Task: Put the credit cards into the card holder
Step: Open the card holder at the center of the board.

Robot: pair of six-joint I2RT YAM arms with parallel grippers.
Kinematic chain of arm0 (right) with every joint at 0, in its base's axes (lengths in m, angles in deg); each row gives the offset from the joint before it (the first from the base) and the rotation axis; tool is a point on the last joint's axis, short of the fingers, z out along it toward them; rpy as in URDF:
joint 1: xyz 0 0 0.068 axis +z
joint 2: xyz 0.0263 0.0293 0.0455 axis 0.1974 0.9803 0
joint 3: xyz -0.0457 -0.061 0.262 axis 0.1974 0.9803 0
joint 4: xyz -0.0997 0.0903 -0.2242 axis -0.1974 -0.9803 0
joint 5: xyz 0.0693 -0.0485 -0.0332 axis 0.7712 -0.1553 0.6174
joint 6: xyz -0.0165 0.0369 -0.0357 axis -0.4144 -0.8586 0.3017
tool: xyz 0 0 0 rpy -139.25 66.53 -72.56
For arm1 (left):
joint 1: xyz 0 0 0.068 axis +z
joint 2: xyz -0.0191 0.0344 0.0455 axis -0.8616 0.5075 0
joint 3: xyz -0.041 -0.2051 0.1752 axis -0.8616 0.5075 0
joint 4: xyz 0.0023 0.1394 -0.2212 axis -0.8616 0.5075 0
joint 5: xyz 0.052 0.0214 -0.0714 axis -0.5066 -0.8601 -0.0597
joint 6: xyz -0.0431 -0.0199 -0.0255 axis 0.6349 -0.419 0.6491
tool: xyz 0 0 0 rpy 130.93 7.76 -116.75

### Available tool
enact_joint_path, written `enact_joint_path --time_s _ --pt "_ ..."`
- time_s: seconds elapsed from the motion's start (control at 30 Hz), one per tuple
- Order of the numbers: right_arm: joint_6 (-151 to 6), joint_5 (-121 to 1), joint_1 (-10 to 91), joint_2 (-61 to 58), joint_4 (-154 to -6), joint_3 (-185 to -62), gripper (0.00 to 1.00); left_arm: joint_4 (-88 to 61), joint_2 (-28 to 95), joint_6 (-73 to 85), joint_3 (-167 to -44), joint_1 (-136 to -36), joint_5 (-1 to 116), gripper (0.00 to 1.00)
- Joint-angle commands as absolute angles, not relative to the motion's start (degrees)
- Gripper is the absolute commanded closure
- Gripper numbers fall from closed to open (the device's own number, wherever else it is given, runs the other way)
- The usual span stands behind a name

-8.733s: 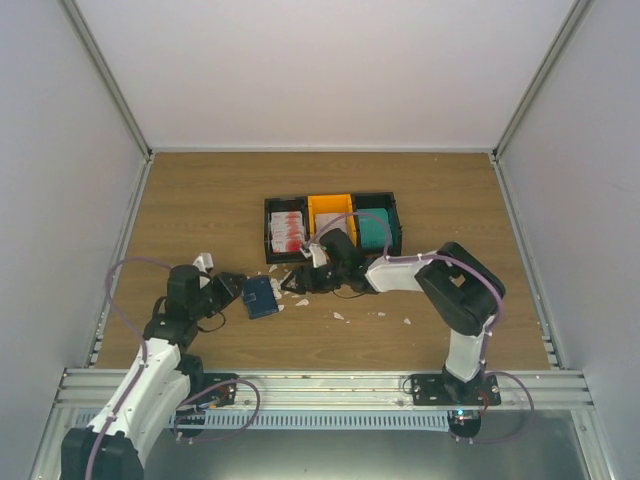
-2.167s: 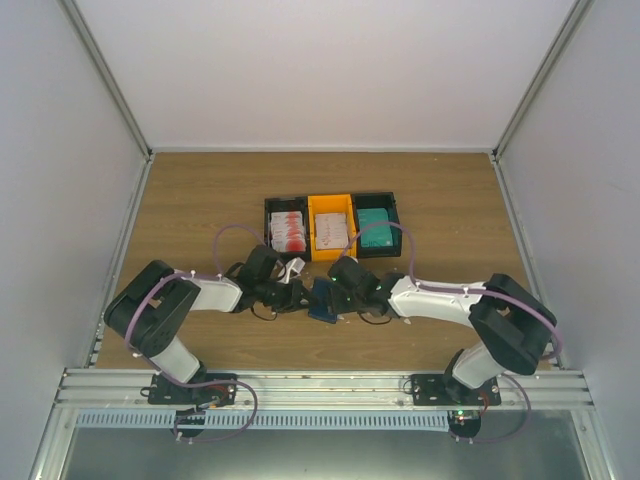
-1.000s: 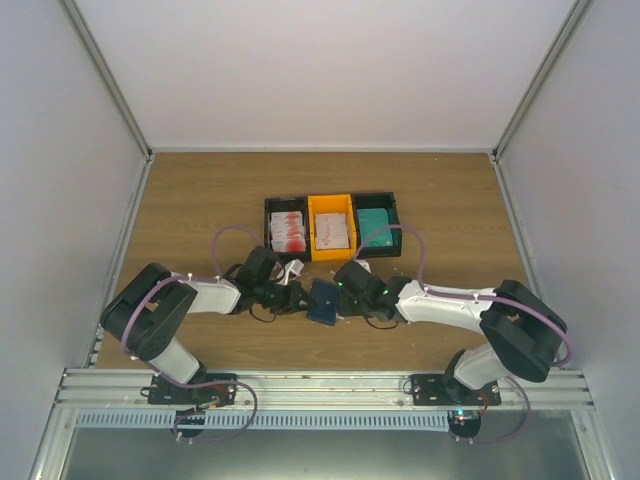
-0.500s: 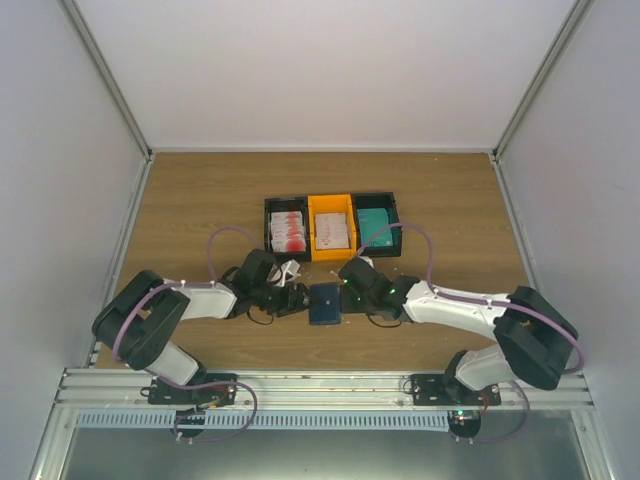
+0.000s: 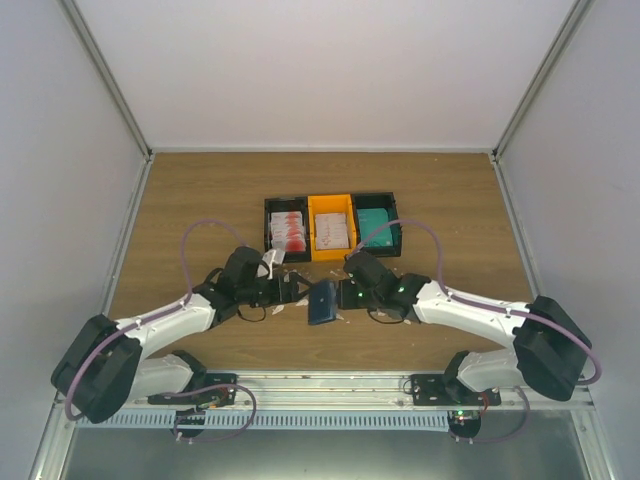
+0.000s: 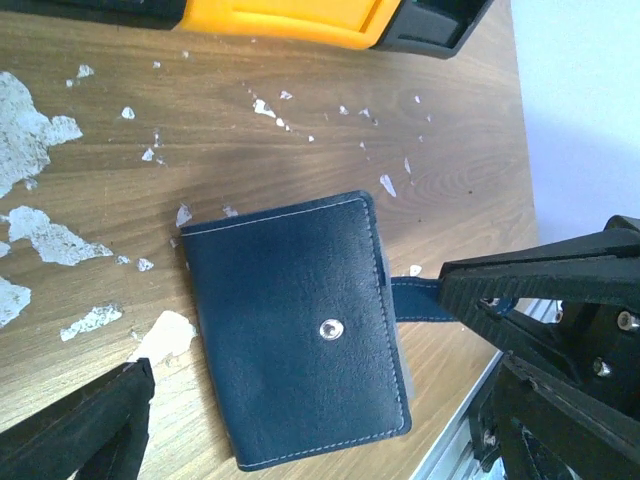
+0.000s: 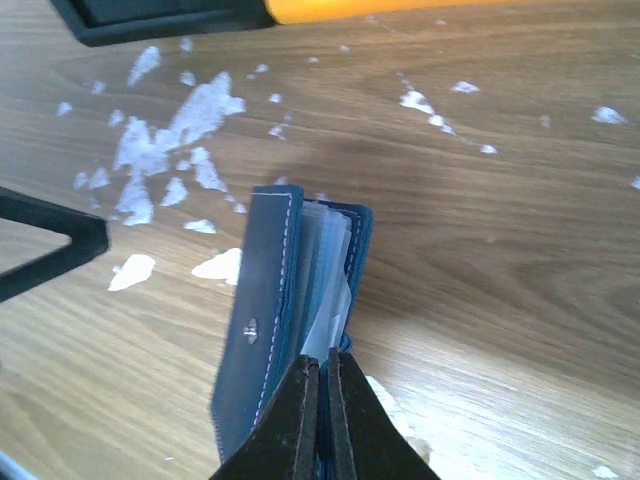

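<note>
Here the right claw [image 7: 322, 378] is pinching the strap of the card holder [image 6: 295, 320], while the left claw [image 5: 292, 292] is gaping wide beside it, gripping nothing.

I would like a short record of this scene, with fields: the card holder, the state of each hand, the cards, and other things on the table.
card holder: folded, in front of the bins
right hand: shut on the holder's strap
left hand: open, holding nothing
credit cards: in stacks inside the three bins
other: white worn patches on the table
</note>
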State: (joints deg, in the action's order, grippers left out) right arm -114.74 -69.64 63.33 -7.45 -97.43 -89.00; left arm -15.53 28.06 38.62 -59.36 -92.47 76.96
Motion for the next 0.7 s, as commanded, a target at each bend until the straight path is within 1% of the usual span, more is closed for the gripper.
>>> enact_joint_path --time_s 0.0,0.17,0.57,0.67 --pt "-113.01 -65.34 63.06 -7.87 -94.32 -92.55 0.99 -13.89 24.9 37.86 -58.89 -92.55 73.93 0.07" --pt "-113.27 -62.88 63.07 -7.12 -92.25 -93.63 1.0 -12.38 23.16 37.29 -58.8 -92.46 73.12 0.07" --pt "-112.88 -62.33 63.06 -6.1 -91.16 -93.09 1.0 -8.87 19.38 36.62 -58.64 -91.69 70.07 0.07" --pt "-112.76 -62.43 63.13 -5.55 -91.23 -93.06 1.0 -9.03 19.07 36.31 -58.66 -91.67 70.46 0.09"
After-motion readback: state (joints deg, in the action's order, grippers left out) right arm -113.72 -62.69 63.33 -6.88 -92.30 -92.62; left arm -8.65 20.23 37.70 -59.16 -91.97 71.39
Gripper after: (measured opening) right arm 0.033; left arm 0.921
